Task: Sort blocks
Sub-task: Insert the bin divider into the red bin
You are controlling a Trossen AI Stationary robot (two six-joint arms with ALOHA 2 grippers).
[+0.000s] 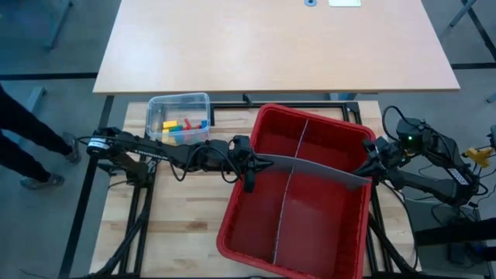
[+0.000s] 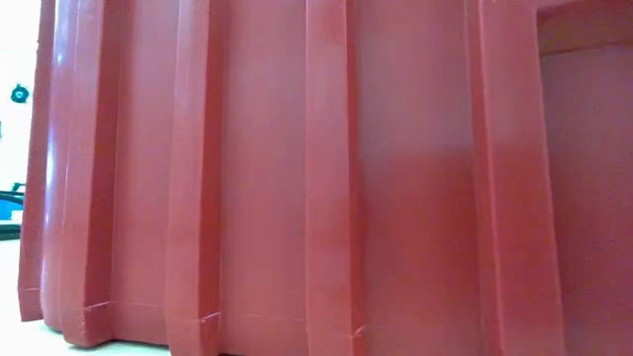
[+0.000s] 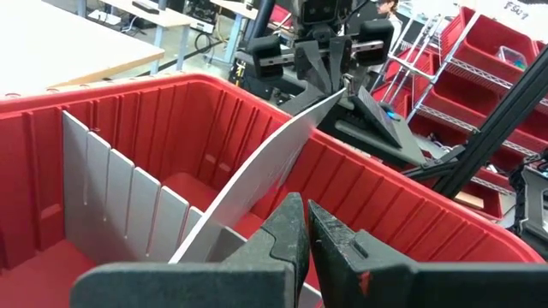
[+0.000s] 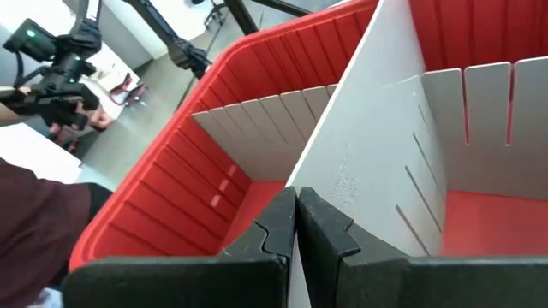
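- Even, bright room light from above; shadows stay faint.
- Soft sheen on the red bin (image 2: 326,178), which fills the low view, slightly blurred.
- Both wrist views show their nearest fingers (image 3: 282,244) fairly sharp.

One red bin (image 1: 310,232) sits on the tabletop (image 1: 178,217). Two grey divider panels show: one (image 1: 283,209) standing lengthwise inside the bin, one (image 1: 318,169) held across it by both grippers. One clear tub (image 1: 178,103) holds several small blocks (image 1: 182,126); their exact number cannot be told. Two end effectors, left (image 1: 252,165) and right (image 1: 370,167).

Ribbed red bin wall (image 2: 326,168) close-up
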